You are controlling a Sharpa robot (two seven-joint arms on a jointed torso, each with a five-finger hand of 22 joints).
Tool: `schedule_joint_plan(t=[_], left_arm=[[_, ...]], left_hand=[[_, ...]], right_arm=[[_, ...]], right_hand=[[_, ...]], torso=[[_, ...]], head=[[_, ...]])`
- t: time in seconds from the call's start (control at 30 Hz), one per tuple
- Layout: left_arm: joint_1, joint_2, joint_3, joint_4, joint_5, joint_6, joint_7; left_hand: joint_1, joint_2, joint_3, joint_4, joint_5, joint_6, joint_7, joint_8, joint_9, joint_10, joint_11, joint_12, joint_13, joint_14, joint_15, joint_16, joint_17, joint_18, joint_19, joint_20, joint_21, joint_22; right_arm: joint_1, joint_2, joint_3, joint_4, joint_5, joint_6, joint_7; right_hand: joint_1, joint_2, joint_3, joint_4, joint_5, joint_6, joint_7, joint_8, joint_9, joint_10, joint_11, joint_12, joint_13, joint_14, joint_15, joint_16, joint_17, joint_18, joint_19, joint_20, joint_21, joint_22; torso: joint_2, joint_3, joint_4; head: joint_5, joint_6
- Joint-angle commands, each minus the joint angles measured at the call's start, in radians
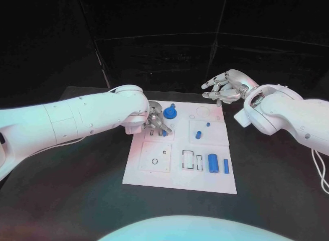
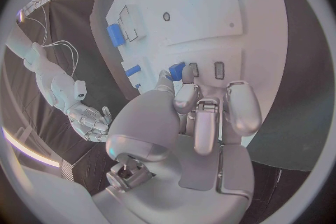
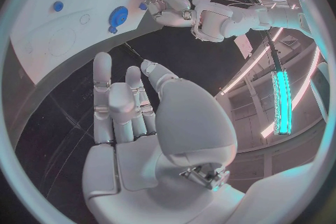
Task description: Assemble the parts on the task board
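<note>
The left hand [image 1: 156, 122] is down over the board [image 1: 180, 181] near its far left corner, fingers curled in close around a small blue part [image 2: 177, 70] there. From the left wrist view the fingertips [image 2: 184, 91] touch or nearly touch that part, but I cannot tell whether it is truly pinched or only being pressed. Just beside the hand, toward the far edge, sits a round blue disc [image 1: 170, 114] with a small knob. The right hand [image 1: 223, 88] hangs beyond the board's far right corner, fingers loosely apart and holding nothing.

Other parts lie unassembled: a short peg [image 1: 198, 134] and a tiny one [image 1: 208, 124] mid-board toward the right edge, and a block [image 1: 213, 163] with a thin bar [image 1: 226, 166] beside it near the near right corner, next to two outlined slots [image 1: 187, 159].

The step in hand looks like seating or lifting the part under the left hand. To do it well, the fingers should close squarely on the part's sides, keep it upright, and press straight down into its recess rather than at a slant, which could jam it. The hand partly hides the part from the head view, so the left wrist view should guide alignment. The right hand should stay off the board until needed, so as not to nudge the disc.
</note>
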Motion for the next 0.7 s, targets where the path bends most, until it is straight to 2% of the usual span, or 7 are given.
schedule_joint_plan(t=[0.03, 0.23, 0.7], left_arm=[[0.002, 0.003, 0.000, 0.001, -0.007, 0.004, -0.004], [0.002, 0.004, 0.000, 0.002, -0.007, 0.000, 0.002], [0.002, -0.001, 0.000, 0.011, -0.007, -0.009, 0.015]], left_hand=[[0.035, 0.011, 0.024, -0.028, -0.001, -0.012, -0.002, 0.005, 0.007, -0.006, -0.001, -0.005, -0.001, 0.102, -0.006, 0.002, 0.248, -0.011, -0.010, 0.000, 0.003, 0.002], [0.109, 0.028, 0.093, -0.097, 0.000, -0.031, -0.007, 0.009, 0.020, -0.011, -0.006, -0.013, -0.005, 0.102, -0.011, 0.002, 0.247, -0.011, -0.010, -0.004, 0.003, 0.004], [0.131, 0.018, 0.179, -0.156, 0.000, -0.045, -0.010, 0.010, 0.031, -0.018, -0.009, -0.028, -0.016, 0.101, -0.013, 0.001, 0.245, -0.011, -0.011, -0.008, 0.003, 0.008]], right_arm=[[0.002, 0.003, 0.001, -0.002, -0.004, 0.010, 0.001], [0.002, 0.005, 0.001, -0.006, -0.004, 0.012, 0.003], [0.002, 0.011, 0.001, -0.012, -0.004, 0.020, 0.003]], right_hand=[[-0.006, -0.007, 0.008, 0.000, 0.004, -0.009, 0.002, 0.001, -0.001, -0.009, 0.002, -0.005, -0.002, 0.000, -0.005, -0.007, -0.003, 0.014, 0.004, 0.001, -0.005, -0.002], [-0.006, -0.008, 0.010, 0.000, 0.004, -0.010, 0.002, 0.001, -0.001, -0.010, 0.002, -0.006, -0.004, -0.001, -0.005, -0.010, -0.005, 0.014, 0.004, 0.001, -0.006, -0.003], [-0.006, -0.009, 0.013, 0.000, 0.005, -0.010, 0.002, 0.001, -0.001, -0.011, 0.002, -0.006, -0.005, -0.002, -0.004, -0.012, -0.007, 0.013, 0.003, 0.001, -0.007, -0.003]], torso=[[0.000, -0.0001, 0.0006], [0.000, -0.0004, 0.0000], [0.000, -0.0012, 0.0008]], head=[[-0.001, 0.000], [0.001, -0.001], [0.002, -0.003]])
